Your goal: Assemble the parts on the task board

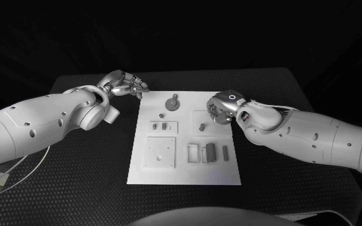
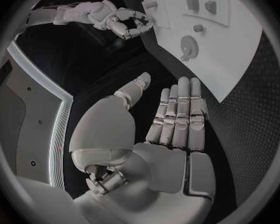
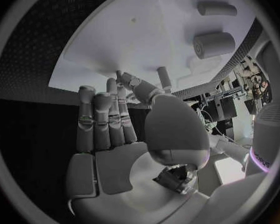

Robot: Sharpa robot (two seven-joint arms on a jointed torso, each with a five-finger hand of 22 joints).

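The white task board lies in the middle of the table. A round grey part sits at its far end, small parts stand in a raised frame, and a peg stands in a square recess. My left hand hovers off the board's far left corner, fingers together and partly curled, nothing in it. My right hand hangs over the board's right side just beyond the peg, fingers curled and pinching a small part against the thumb. The left wrist view shows the board and the round part.
A square plate, two open trays and two cylinders lying flat occupy the board's near half. A cylinder lies on the board in the right wrist view. Black matting surrounds the board. A cable trails at the table's near left.
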